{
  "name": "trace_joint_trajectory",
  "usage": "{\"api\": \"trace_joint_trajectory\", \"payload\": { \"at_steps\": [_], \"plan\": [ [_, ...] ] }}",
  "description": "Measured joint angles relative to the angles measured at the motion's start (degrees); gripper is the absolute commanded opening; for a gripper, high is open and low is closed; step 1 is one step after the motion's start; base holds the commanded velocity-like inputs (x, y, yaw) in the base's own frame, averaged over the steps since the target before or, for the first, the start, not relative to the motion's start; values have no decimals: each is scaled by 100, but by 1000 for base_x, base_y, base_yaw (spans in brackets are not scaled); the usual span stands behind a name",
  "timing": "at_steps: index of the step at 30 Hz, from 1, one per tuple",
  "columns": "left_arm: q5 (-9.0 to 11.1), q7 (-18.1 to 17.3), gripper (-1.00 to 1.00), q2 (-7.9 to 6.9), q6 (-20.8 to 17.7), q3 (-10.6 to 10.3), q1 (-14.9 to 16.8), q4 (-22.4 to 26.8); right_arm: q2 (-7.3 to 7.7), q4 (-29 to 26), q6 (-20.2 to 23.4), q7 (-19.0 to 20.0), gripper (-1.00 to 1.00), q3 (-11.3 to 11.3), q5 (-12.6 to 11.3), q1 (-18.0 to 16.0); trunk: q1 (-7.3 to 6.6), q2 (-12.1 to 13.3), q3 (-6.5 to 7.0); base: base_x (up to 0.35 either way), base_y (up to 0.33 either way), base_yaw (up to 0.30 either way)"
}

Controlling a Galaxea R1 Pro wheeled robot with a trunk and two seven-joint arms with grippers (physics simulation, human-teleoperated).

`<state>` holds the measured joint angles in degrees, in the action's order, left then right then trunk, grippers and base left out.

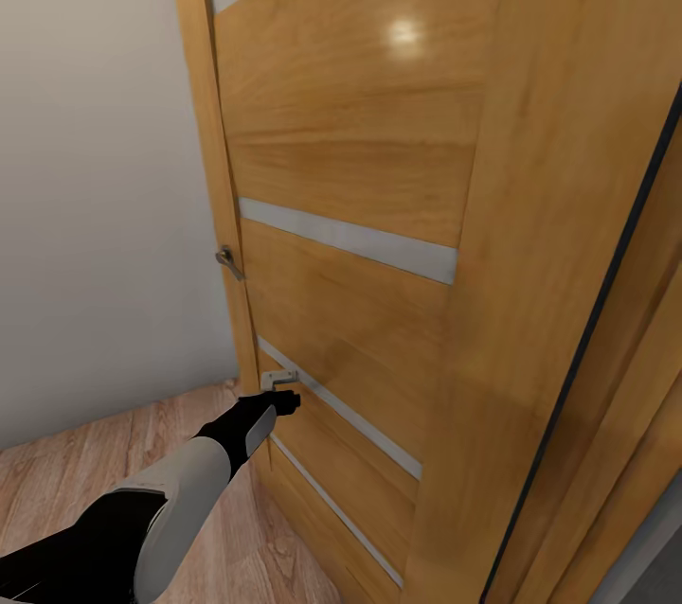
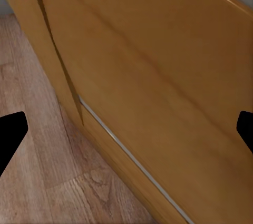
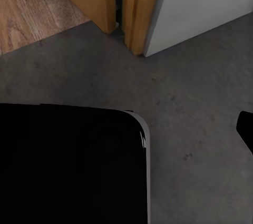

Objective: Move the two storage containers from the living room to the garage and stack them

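The two storage containers are out of view. A light wood door [image 1: 379, 159] with pale horizontal strips stands ajar right in front of me. My left gripper [image 1: 289, 401] reaches to the door's edge, well below its small metal handle [image 1: 278, 380]. In the left wrist view the left gripper [image 2: 126, 129] is open, its black fingertips [image 2: 10, 134] far apart, with the door panel [image 2: 158, 76] behind the gap and nothing held. In the right wrist view one black fingertip [image 3: 245, 129] of my right gripper [image 3: 126, 129] hangs over dark grey concrete floor [image 3: 200, 103], holding nothing.
A beige wall [image 1: 95, 159] and light wood-plank floor [image 1: 85, 462] lie left of the door. The handle [image 1: 228, 260] sticks out on the door's far side. My black base [image 3: 68, 166] stands on the concrete near a wooden door frame [image 3: 134, 8] and a pale grey wall [image 3: 205, 2].
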<state>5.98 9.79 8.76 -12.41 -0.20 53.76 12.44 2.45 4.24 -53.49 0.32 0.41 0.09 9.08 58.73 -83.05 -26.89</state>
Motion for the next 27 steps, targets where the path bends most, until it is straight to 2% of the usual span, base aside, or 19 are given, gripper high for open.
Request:
{"api": "trace_joint_trajectory", "payload": {
  "at_steps": [8, 9, 23, 27],
  "plan": [
    [-45, 13, 100, -1, -2, 6, 2, 2, 0, -1, 0, 0, 100, 0, 0, 0, 0, 0, 0, 0, 0, -34],
    [-117, 33, 100, -5, -5, 16, 4, 7, 0, -1, 0, 0, 100, 0, 0, 1, 0, 0, 1, 0, 0, -199],
    [-113, 24, 100, -260, -6, 16, 4, 10, 0, -1, 0, 0, 100, 0, 0, 1, 0, 0, 1, 0, 0, -255],
    [-105, 22, 100, -211, -9, 12, 1, 4, 0, 0, 0, 0, 100, -6, 0, 0, 0, 0, 0, 0, 0, -60]
  ]
}}
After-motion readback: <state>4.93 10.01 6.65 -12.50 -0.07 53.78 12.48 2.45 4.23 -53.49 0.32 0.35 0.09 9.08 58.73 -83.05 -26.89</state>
